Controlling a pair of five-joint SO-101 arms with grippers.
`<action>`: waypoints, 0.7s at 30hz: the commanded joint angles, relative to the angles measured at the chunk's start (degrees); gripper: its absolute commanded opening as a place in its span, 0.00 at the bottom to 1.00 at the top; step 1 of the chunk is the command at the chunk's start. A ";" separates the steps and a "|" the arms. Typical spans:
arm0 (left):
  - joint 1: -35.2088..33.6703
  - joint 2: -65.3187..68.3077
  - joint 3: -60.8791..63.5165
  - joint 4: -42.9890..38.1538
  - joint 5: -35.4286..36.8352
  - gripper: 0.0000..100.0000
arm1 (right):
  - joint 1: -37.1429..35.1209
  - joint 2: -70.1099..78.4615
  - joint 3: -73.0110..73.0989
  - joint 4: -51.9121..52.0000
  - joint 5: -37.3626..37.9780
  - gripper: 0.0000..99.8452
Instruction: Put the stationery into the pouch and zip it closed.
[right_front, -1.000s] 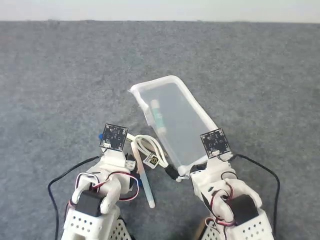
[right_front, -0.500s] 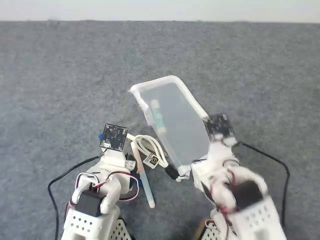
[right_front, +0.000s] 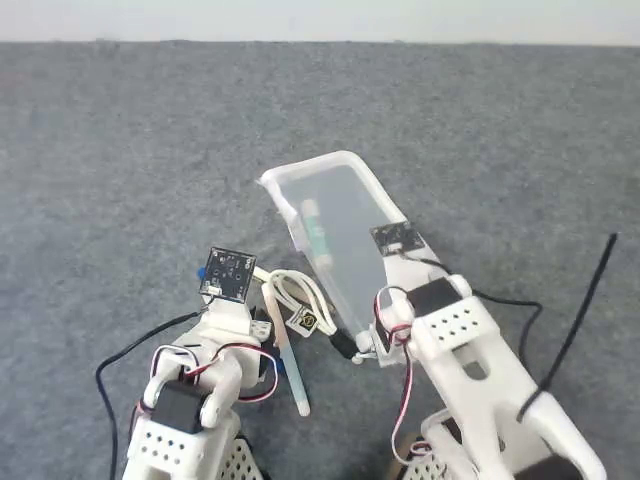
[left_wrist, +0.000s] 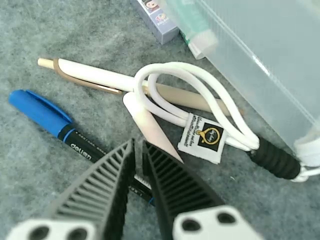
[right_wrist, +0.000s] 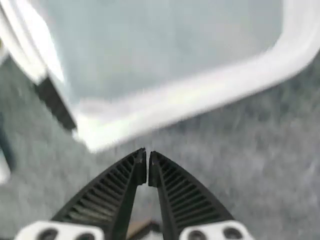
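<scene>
Left gripper (left_wrist: 138, 146): jaws drawn together to a narrow slit, nothing between them. It hangs just above the grey mat (right_front: 120, 150), its tips over a blue marker (left_wrist: 44, 113) and just beside a flat white strip (left_wrist: 149, 127). Beyond these lies a beige-and-white pen (left_wrist: 95, 79), crossed by a looped white cord (left_wrist: 172, 75) with a printed tag (left_wrist: 202, 140). The cord ends in a black zip pull (left_wrist: 272, 159) at the corner of the pouch (left_wrist: 260, 55).

Right gripper (right_wrist: 147, 152): jaws pressed together, empty, poised over the mat just off the pouch's white rim.

Seen from above, the translucent pouch lies at table centre, its long axis running from 11 o'clock to 5 o'clock. A green-and-white tube (right_front: 316, 235) lies along its 9 o'clock side; whether it is fully inside cannot be told. Cord, pen and marker lie outside, at 7 o'clock of the pouch, between the arms. The right arm stands at 5 o'clock, its wrist over the pouch's near edge
</scene>
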 joint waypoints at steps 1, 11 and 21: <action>-0.18 -0.70 -0.66 0.26 -0.09 0.02 | 4.18 1.80 -3.16 -10.86 -0.53 0.01; -0.18 -0.70 -0.66 0.26 -0.09 0.02 | 10.77 7.34 -3.25 -35.56 -0.62 0.01; -0.18 -0.70 -0.66 0.26 -0.09 0.02 | 10.24 11.47 -19.96 -27.30 -8.18 0.01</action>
